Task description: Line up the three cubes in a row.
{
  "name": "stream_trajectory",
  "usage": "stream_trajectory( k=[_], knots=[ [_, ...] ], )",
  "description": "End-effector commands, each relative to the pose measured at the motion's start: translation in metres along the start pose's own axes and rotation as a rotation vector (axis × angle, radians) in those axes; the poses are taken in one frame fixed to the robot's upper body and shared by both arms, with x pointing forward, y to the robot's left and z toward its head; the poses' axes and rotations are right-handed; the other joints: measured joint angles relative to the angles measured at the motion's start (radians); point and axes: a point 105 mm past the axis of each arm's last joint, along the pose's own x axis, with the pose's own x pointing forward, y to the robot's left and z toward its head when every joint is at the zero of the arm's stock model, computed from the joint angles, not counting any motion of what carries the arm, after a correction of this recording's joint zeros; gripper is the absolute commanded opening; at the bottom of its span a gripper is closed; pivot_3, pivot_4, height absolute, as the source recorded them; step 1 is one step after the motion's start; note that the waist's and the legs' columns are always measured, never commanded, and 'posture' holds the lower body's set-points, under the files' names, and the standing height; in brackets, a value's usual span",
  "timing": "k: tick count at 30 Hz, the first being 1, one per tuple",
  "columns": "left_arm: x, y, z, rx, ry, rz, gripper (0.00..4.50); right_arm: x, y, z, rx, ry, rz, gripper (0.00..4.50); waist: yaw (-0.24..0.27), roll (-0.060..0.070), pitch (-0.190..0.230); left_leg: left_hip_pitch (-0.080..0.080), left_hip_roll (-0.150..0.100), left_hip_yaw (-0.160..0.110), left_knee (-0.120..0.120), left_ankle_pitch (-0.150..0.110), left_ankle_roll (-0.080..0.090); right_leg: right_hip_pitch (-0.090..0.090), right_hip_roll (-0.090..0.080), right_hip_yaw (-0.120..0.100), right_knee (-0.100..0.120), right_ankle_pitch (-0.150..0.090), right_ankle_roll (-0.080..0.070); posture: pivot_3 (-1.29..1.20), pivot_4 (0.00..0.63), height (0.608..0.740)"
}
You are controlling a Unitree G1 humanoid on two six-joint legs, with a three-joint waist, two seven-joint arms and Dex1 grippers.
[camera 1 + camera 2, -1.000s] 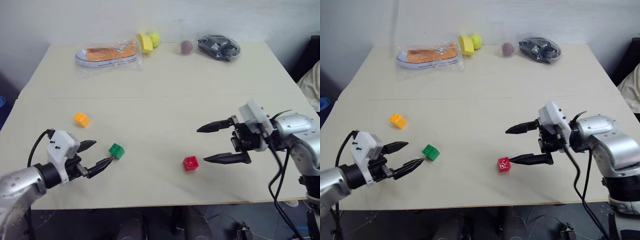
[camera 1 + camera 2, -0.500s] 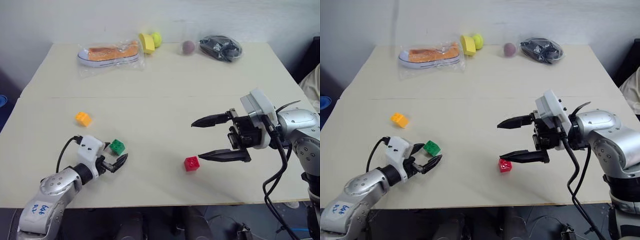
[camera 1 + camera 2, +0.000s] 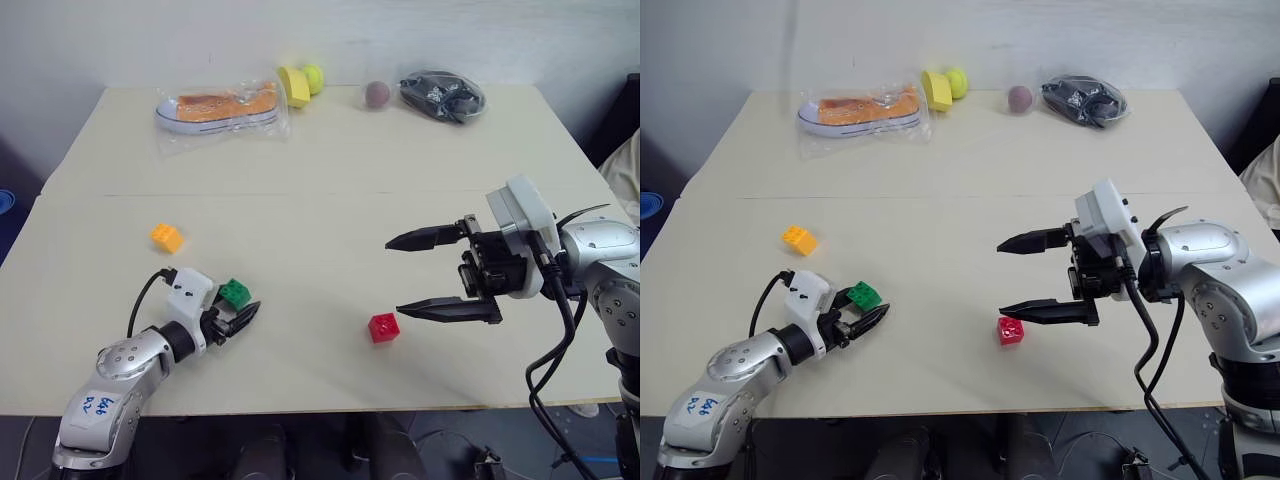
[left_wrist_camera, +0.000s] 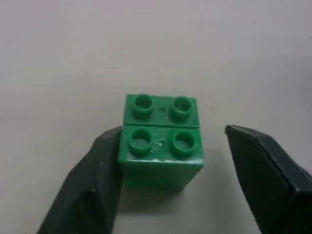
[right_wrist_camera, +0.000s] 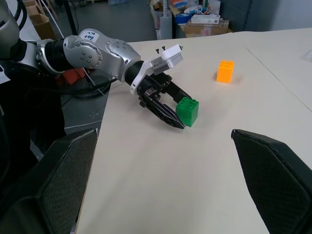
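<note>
A pale worktop (image 3: 330, 190) is seen from above, with the three bricks spread over its near half. The green brick (image 3: 235, 293) is set on the worktop between the two black fingers of the left hand (image 3: 236, 313), near the front left edge. In the left wrist view, one finger (image 4: 95, 180) is pressed against a side of the green brick (image 4: 162, 141), while the other finger is held apart from it by a small gap, so the brick is straddled but not clamped. Its studs are turned upward and it is resting flat on the surface.

The orange-yellow brick (image 3: 165, 237) is placed farther back and to the left of the green one, well apart from it. The red brick (image 3: 382, 327) is placed to the right, near the front middle of the worktop, just beside and below the lower finger of the right hand (image 3: 418, 273). The right hand is raised above the worktop with its fingers spread wide and nothing between them.

Along the far edge, a shoe in a clear bag (image 3: 215, 106), a yellow object (image 3: 291, 86) touching a yellow-green ball (image 3: 311, 76), a dull purple ball (image 3: 376, 94) and a bagged dark object (image 3: 440, 95) are laid out.
</note>
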Motion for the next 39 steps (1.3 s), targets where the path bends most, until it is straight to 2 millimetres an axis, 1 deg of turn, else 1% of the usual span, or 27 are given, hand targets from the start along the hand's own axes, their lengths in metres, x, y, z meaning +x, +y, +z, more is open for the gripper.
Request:
stream_trajectory(
  k=[1, 2, 3, 6, 7, 8, 9, 10, 12, 14, 17, 24, 26, 31, 37, 39],
  knots=[
    [0.0, 0.001, 0.006, 0.014, -0.033, -0.009, 1.99, -0.004, 0.002, 0.006, -0.043, -0.003, -0.004, 4.5, 0.0, 0.0, 0.0, 0.0, 0.0, 0.0, 0.0, 0.0, 0.0, 0.0, 0.0, 0.0, 0.0, 0.0, 0.0, 0.0, 0.15, 0.74],
    [0.0, 0.0, 0.007, 0.022, -0.038, -0.025, 1.68, -0.004, 0.002, 0.006, -0.043, -0.001, -0.004, 4.5, 0.0, 0.0, 0.0, 0.0, 0.0, 0.0, 0.0, 0.0, 0.0, 0.0, 0.0, 0.0, 0.0, 0.0, 0.0, 0.0, 0.15, 0.74],
    [-0.001, -0.001, 0.009, 0.026, -0.044, -0.047, 1.5, -0.004, 0.003, 0.006, -0.043, 0.001, -0.005, 4.5, 0.0, 0.0, 0.0, 0.0, 0.0, 0.0, 0.0, 0.0, 0.0, 0.0, 0.0, 0.0, 0.0, 0.0, 0.0, 0.0, 0.15, 0.74],
    [-0.001, -0.011, 0.014, 0.056, -0.055, -0.153, 1.51, -0.005, 0.006, 0.002, -0.039, 0.022, 0.007, 4.5, 0.001, 0.0, 0.0, 0.0, 0.0, 0.0, 0.0, 0.0, 0.0, 0.0, 0.0, 0.0, 0.0, 0.0, 0.0, 0.0, 0.15, 0.74],
    [-0.001, -0.025, 0.019, 0.087, -0.065, -0.271, 1.51, -0.007, 0.01, -0.002, -0.034, 0.041, 0.025, 4.5, 0.003, 0.0, 0.0, 0.0, 0.0, 0.0, 0.0, 0.0, 0.0, 0.0, 0.0, 0.0, 0.0, 0.0, 0.0, 0.0, 0.15, 0.74],
    [-0.003, -0.034, 0.023, 0.108, -0.07, -0.354, 1.51, -0.008, 0.013, -0.005, -0.031, 0.053, 0.038, 4.5, 0.006, 0.0, 0.0, 0.0, 0.0, 0.0, 0.0, 0.0, 0.0, 0.0, 0.0, 0.0, 0.0, 0.0, 0.0, 0.0, 0.15, 0.74],
    [-0.004, -0.045, 0.024, 0.162, -0.054, -0.449, 1.51, -0.01, 0.016, -0.008, -0.028, 0.067, 0.049, 4.5, 0.006, 0.0, 0.0, -0.001, 0.0, 0.0, 0.0, 0.0, 0.0, 0.0, 0.0, -0.001, 0.0, 0.0, 0.0, 0.0, 0.15, 0.74],
    [-0.005, -0.051, 0.023, 0.199, -0.04, -0.507, 1.51, -0.011, 0.018, -0.009, -0.027, 0.075, 0.056, 4.5, 0.006, 0.0, 0.0, 0.0, 0.0, 0.0, 0.0, 0.0, 0.0, 0.0, 0.0, -0.001, -0.001, 0.0, 0.0, 0.0, 0.15, 0.74],
    [-0.001, -0.054, 0.015, 0.329, 0.044, -0.602, 1.51, -0.014, 0.021, -0.015, -0.017, 0.108, 0.07, 4.5, 0.005, 0.0, 0.0, 0.0, 0.0, 0.0, 0.0, 0.0, 0.0, 0.0, 0.0, -0.001, -0.001, 0.0, 0.0, 0.0, 0.15, 0.74],
    [0.0, -0.059, 0.017, 0.345, 0.069, -0.714, 1.51, -0.018, 0.021, -0.02, -0.014, 0.129, 0.049, 4.5, 0.004, 0.0, 0.0, 0.0, 0.0, 0.0, 0.0, 0.0, 0.0, 0.0, 0.0, -0.001, 0.0, 0.0, 0.0, 0.0, 0.15, 0.74],
    [0.001, -0.063, 0.016, 0.377, 0.093, -0.809, 1.51, -0.019, 0.021, -0.021, -0.011, 0.133, 0.028, 4.5, -0.001, 0.0, 0.0, 0.0, 0.0, 0.0, 0.0, 0.0, 0.0, 0.0, 0.001, -0.001, 0.0, 0.0, 0.0, 0.0, 0.15, 0.74],
    [0.016, -0.065, 0.005, 0.446, 0.122, -0.869, 1.51, -0.017, 0.027, -0.023, -0.003, 0.134, 0.015, 4.5, 0.001, 0.0, 0.0, 0.0, 0.0, 0.0, 0.0, 0.0, 0.0, 0.0, 0.001, -0.001, -0.001, 0.0, 0.0, 0.0, 0.15, 0.74],
    [0.02, -0.063, 0.003, 0.465, 0.129, -0.854, 1.51, -0.018, 0.028, -0.025, -0.006, 0.143, 0.011, 4.5, 0.003, 0.0, 0.0, -0.001, 0.0, 0.0, 0.0, 0.0, 0.0, 0.0, 0.001, -0.001, -0.001, 0.0, 0.0, 0.0, 0.15, 0.74],
    [0.031, -0.06, 0.005, 0.486, 0.096, -0.784, 1.51, -0.018, 0.026, -0.024, -0.006, 0.139, 0.003, 4.5, 0.007, 0.0, 0.0, 0.0, -0.001, 0.0, 0.001, 0.0, 0.001, 0.0, 0.0, -0.001, 0.0, 0.0, 0.0, 0.0, 0.15, 0.74],
    [0.027, -0.065, 0.0, 0.455, 0.099, -0.782, 1.51, -0.013, 0.026, -0.022, -0.01, 0.126, 0.014, 4.5, 0.007, 0.0, 0.0, 0.0, 0.0, 0.0, 0.001, 0.001, 0.001, 0.0, 0.0, -0.001, 0.0, 0.0, 0.0, 0.0, 0.15, 0.74],
    [0.024, -0.064, -0.001, 0.444, 0.101, -0.788, 2.23, -0.014, 0.025, -0.022, -0.011, 0.126, 0.015, 4.5, 0.007, 0.0, 0.0, 0.0, 0.0, 0.0, 0.001, 0.001, 0.001, 0.0, 0.0, -0.001, 0.0, 0.0, 0.0, 0.0, 0.15, 0.74]
  ],
)
